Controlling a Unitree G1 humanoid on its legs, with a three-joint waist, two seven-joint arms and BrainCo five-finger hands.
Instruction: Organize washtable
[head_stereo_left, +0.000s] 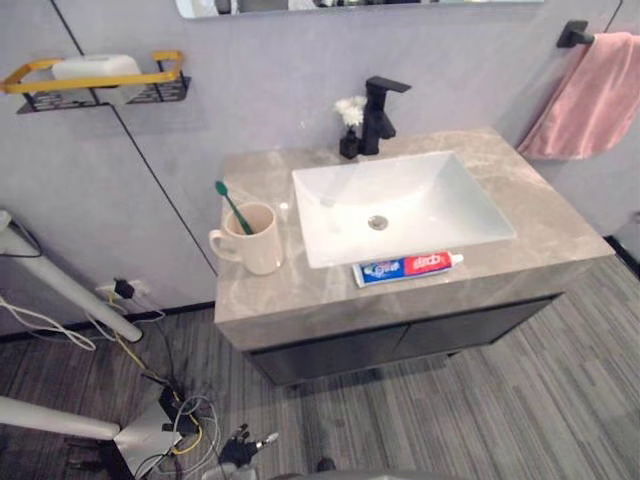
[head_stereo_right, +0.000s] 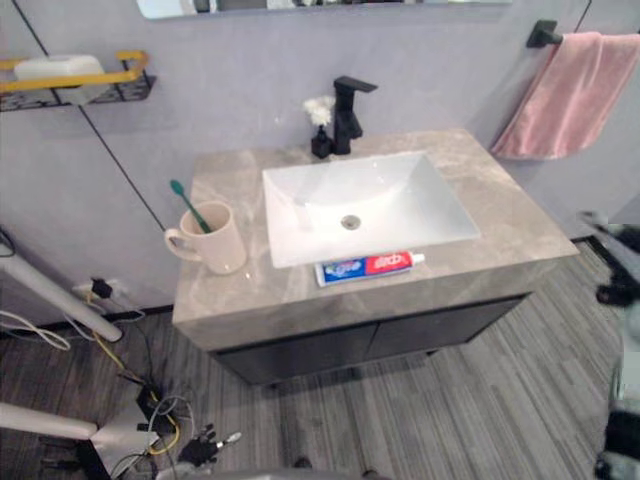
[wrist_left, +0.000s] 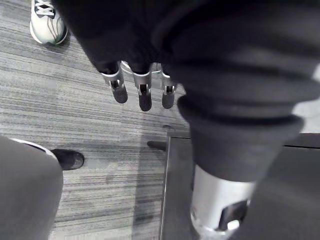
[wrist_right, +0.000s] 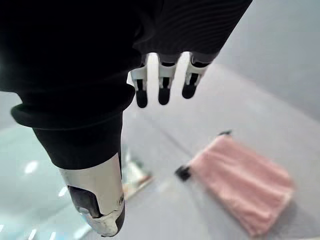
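The toothpaste tube (head_stereo_left: 408, 267) lies loose at the front of the washtable (head_stereo_left: 545, 232), probably bound for the mug (head_stereo_left: 257, 240) holding the toothbrush (head_stereo_left: 231, 204); the left hand (wrist_left: 144, 92) and right hand (wrist_right: 164, 85) hang straight-fingered, empty.

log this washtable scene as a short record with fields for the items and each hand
counter: grey stone top with a white sink set in it
mug: cream, left of the sink, green toothbrush standing in it
toothpaste: tube lying flat on the counter's front strip, before the sink
faucet: black, behind the sink, small vase of white flowers beside it
towel: pink, hung on a wall bar at right
left hand: open, empty, over the floor
right hand: open, empty
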